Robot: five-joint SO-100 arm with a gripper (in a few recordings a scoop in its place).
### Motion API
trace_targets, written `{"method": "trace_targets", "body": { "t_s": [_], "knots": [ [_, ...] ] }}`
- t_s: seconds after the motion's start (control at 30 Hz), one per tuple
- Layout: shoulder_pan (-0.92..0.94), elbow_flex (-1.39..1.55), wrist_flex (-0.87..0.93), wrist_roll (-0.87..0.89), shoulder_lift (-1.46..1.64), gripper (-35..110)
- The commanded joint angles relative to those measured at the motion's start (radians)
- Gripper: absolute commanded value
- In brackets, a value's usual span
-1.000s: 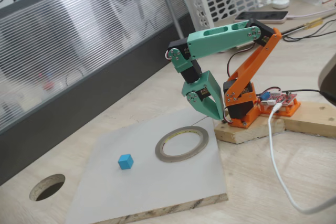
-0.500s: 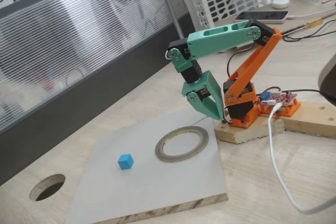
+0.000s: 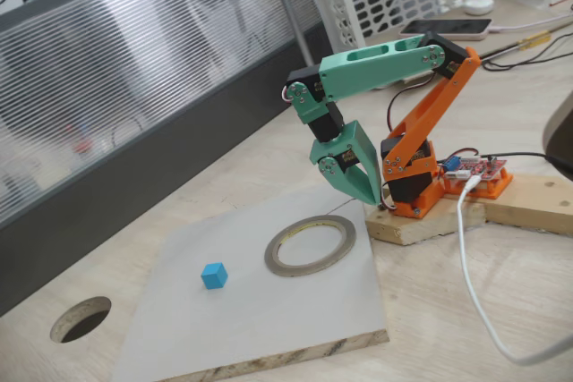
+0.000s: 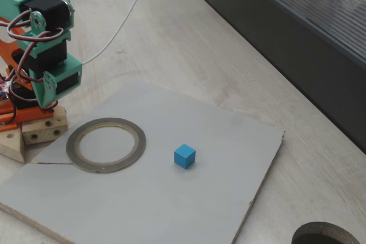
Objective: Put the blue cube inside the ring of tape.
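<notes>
The blue cube (image 3: pixel 214 275) (image 4: pixel 184 156) sits on a grey board (image 3: pixel 269 328) (image 4: pixel 229 135), apart from everything else. The ring of tape (image 3: pixel 295 269) (image 4: pixel 140 144) lies flat on the same board, a short way from the cube on the arm's side, with nothing inside it. My gripper (image 3: pixel 367 194) hangs folded down by the arm's orange base, just past the ring's far edge, above the board's corner. Its teal jaws look shut with nothing between them. The teal wrist (image 4: pixel 54 78) is at the left edge of a fixed view.
A dark round hole (image 3: pixel 81 318) (image 4: pixel 326 235) is cut in the table beyond the board's end. The arm stands on a wooden block (image 3: pixel 430 221). A white cable (image 3: pixel 474 284) trails over the table. A dark wall panel (image 3: pixel 134 176) runs along one side.
</notes>
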Motion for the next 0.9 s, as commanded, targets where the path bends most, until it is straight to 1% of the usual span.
{"method": "trace_targets", "body": {
  "t_s": [0.0, 0.53, 0.87],
  "knots": [
    [0.012, 0.017, 0.012, 0.009, -0.002, 0],
    [0.003, -0.014, 0.012, 0.014, -0.002, 0],
    [0.002, -0.337, 0.021, 0.008, -0.012, 0]
  ]
}}
